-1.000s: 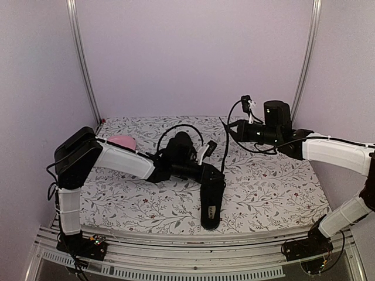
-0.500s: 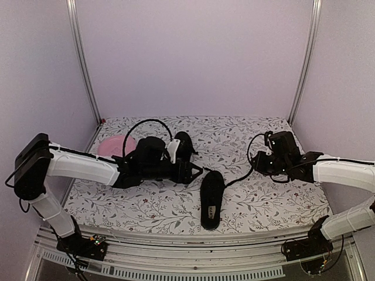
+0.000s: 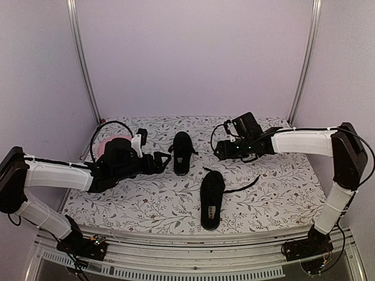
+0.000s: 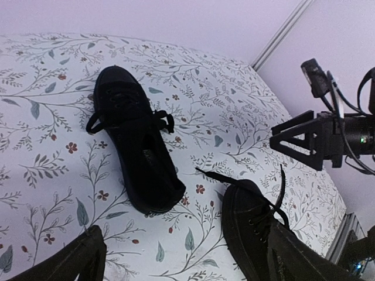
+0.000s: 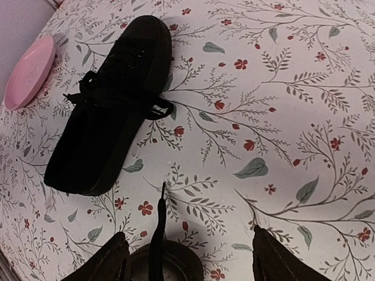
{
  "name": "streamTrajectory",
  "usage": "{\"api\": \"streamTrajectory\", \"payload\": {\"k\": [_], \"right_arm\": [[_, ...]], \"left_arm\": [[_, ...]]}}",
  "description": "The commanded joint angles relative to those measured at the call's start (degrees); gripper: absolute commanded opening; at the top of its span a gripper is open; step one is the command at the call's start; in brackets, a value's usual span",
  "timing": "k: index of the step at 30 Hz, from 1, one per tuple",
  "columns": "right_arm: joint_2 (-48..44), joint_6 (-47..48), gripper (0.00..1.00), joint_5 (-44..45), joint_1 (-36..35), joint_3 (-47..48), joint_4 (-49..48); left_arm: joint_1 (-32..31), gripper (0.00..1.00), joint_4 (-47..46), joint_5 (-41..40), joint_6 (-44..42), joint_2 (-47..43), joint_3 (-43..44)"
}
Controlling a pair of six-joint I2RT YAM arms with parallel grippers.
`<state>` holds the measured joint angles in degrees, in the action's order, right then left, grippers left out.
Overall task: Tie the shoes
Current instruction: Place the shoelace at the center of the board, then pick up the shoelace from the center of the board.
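Lilac walls on three sides; table under a floral cloth (image 3: 287,181). Both shoes lie soles down near the middle of the cloth, apart from each other.

Far shoe (image 3: 182,153): toe toward the back wall, lace loops sticking out on either side of the eyelets.

Near shoe (image 3: 212,199): closer to the front edge and slightly right, toe also pointing away from the arm bases. Its lace (image 3: 245,186) is loose. One end trails across the cloth to the right, another strand lies off the toe to the upper left.

Pink plate (image 3: 106,144): far left, mostly hidden behind the left arm.

Left gripper (image 3: 162,160): well above the cloth just left of the far shoe, fingers (image 4: 70,262) spread wide, nothing between them.

Right gripper (image 3: 218,150): right of the far shoe, beyond the near shoe's toe, fingers (image 5: 280,259) well apart, gripping nothing. A lace end (image 5: 158,225) lies on the cloth below it, untouched.
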<state>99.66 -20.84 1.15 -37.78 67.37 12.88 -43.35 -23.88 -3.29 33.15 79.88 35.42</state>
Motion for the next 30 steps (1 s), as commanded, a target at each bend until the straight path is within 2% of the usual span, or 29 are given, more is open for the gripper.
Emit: {"api": "streamTrajectory", "payload": {"k": [1,6,13,16,26,28,30], "right_arm": [[12.0,6.2,0.7,-3.5,-1.7,12.1,8.4],[21.9,10.0,0.63,-3.0,-3.5,24.8,16.5],[29.5,14.7,0.5,-2.8,-4.7,34.8,23.6],[32.0,15.5,0.43,-1.7,-5.0,37.6,27.0],[33.1,16.1,0.39,3.5,-5.7,38.7,31.3],[33.3,16.3,0.31,3.3,-5.8,38.7,31.5],[33.2,16.3,0.14,2.9,-5.8,38.7,31.2]], "left_arm": [[1.1,0.95,-0.4,-0.1,1.8,-4.0,-1.4],[1.4,0.94,5.1,-0.9,3.1,-5.6,-0.6],[1.4,0.93,6.7,-0.6,2.8,-6.0,-0.8],[1.4,0.92,7.3,0.4,2.9,-5.1,-0.3],[1.4,0.91,5.2,2.4,4.3,-4.5,-1.0],[1.3,0.91,5.1,2.5,4.3,-4.5,-1.1],[1.4,0.91,4.9,2.5,4.3,-4.5,-1.2]]}}
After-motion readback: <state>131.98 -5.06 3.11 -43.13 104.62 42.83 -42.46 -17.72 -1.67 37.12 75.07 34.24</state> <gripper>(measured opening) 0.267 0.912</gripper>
